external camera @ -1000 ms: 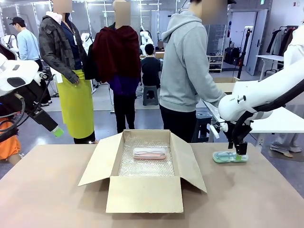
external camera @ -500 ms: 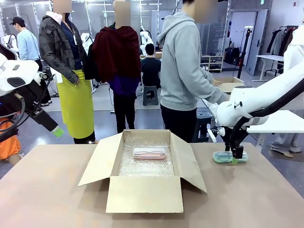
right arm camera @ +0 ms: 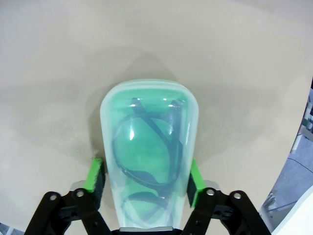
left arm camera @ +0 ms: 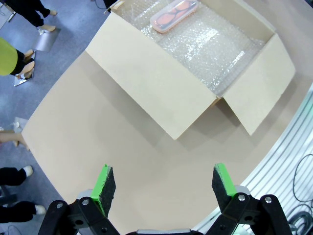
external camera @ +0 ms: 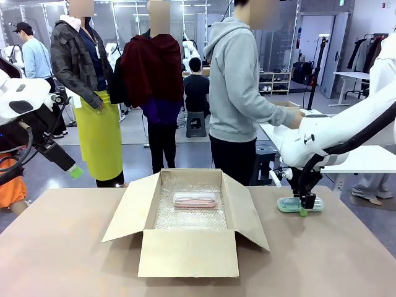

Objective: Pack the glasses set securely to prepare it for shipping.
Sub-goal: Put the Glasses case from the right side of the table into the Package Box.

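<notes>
Pink case (left arm camera: 173,14): packed, lying in the box (left arm camera: 146,73) well ahead of my left gripper (left arm camera: 164,188), fingers (left arm camera: 105,183) wide. Mint-green case (right arm camera: 149,147): unpacked, on the table (right arm camera: 49,73), clamped between my right gripper (right arm camera: 145,178) pads (right arm camera: 95,178).

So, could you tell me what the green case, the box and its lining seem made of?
The mint-green case looks like glossy translucent plastic: the glasses inside show through. The box seems matte brown cardboard, with folded flaps. Its lining looks like clear bubble wrap, judging by the shiny bumpy texture.
</notes>
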Robot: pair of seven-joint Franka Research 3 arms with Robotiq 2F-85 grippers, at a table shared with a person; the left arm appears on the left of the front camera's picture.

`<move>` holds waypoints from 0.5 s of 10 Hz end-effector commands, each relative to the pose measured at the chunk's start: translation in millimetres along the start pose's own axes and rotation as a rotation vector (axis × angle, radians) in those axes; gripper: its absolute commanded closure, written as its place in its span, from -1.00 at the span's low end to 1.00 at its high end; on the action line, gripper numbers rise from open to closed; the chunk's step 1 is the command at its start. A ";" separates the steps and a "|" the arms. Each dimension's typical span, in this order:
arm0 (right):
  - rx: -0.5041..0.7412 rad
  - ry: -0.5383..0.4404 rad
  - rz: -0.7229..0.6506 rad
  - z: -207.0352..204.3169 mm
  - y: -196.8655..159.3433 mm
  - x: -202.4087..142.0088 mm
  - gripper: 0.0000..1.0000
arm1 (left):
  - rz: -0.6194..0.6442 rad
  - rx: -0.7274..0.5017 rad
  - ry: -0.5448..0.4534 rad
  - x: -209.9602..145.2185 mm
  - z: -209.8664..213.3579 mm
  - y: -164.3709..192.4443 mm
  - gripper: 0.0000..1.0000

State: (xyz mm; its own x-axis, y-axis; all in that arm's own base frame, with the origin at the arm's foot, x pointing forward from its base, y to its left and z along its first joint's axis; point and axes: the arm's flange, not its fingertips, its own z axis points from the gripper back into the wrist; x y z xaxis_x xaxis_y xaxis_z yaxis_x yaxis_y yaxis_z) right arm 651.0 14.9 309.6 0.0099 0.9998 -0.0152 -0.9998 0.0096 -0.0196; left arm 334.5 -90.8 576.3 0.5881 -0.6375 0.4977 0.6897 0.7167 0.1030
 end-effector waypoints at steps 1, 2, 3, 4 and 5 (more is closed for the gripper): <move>-0.011 -0.001 -0.011 3.2 -2.5 3.2 -0.13 | -0.008 -0.002 -0.024 -0.6 -0.7 1.2 -1.00; -0.015 0.006 -0.012 7.6 -1.9 3.9 -0.37 | -0.008 -0.002 -0.024 -0.6 -0.7 1.2 -1.00; -0.021 0.013 -0.021 16.0 -0.4 6.2 0.27 | -0.008 -0.002 -0.024 -0.6 -0.7 1.2 -1.00; -0.019 0.008 -0.049 32.3 2.4 8.8 0.00 | -0.008 -0.002 -0.024 -0.6 -0.7 1.2 -1.00; -0.028 -0.001 -0.058 52.2 5.9 12.1 0.00 | -0.008 -0.002 -0.024 -0.6 -0.7 1.2 -1.00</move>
State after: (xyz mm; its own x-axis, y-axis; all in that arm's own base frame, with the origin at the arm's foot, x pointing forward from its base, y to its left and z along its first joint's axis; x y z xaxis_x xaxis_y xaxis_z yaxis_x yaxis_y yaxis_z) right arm 653.1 19.5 340.2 0.0295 0.9994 -0.0151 -0.9983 0.0287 -0.0510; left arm 334.4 -90.8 576.4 0.5881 -0.6375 0.4977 0.6897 0.7167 0.1030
